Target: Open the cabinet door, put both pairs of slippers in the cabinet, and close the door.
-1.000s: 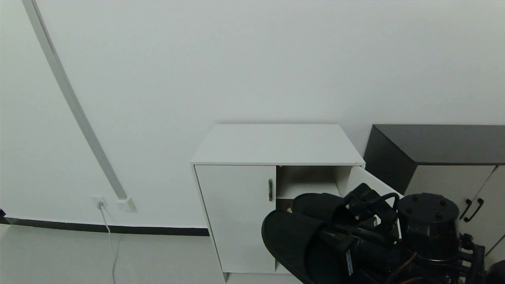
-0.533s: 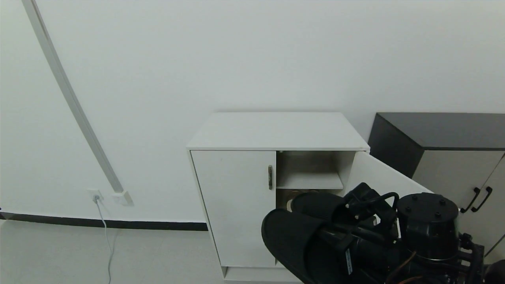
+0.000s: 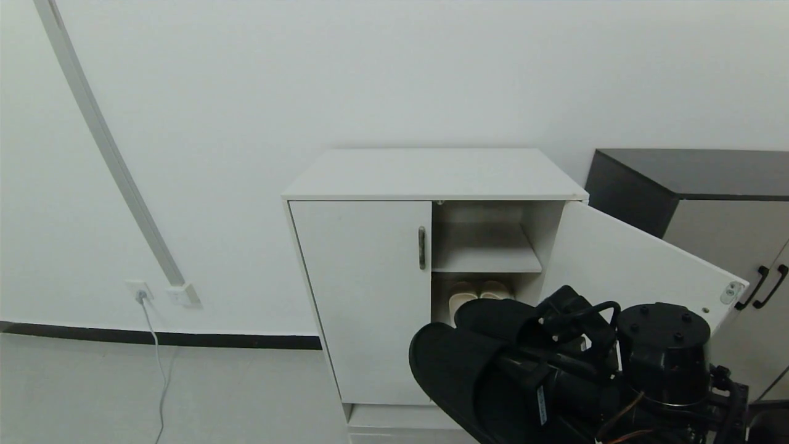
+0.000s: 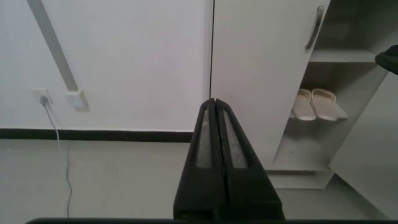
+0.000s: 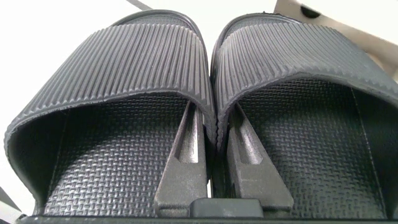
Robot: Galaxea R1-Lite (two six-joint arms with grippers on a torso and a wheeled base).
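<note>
- Two black slippers are held side by side in the right gripper, in front of the cabinet's open half and low in the head view, outside the cabinet.
- One finger of the right gripper sits inside each slipper, under the ribbed strap, and the two fingers pinch the slippers' adjoining inner sides between them.
- Left gripper has its fingers pressed flat together with nothing between them; it hangs above the floor, pointing toward the wall just beside the cabinet's closed door.
- White cabinet stands against the wall, its right door swung wide open toward the robot's right.
- Its left door is closed, with a slim vertical handle at the inner edge.
- Inside the open half, a shelf divides the space; the upper compartment holds nothing visible.
- A pair of cream slippers lies on the lower level under that shelf, side by side and touching, toes pointing out.
- A dark-topped cabinet stands just beside the white one, on the right, behind the open door.
- On the wall to the left, a wall socket has a cable hanging down to the floor, and a pale conduit slants up from the box beside it.
</note>
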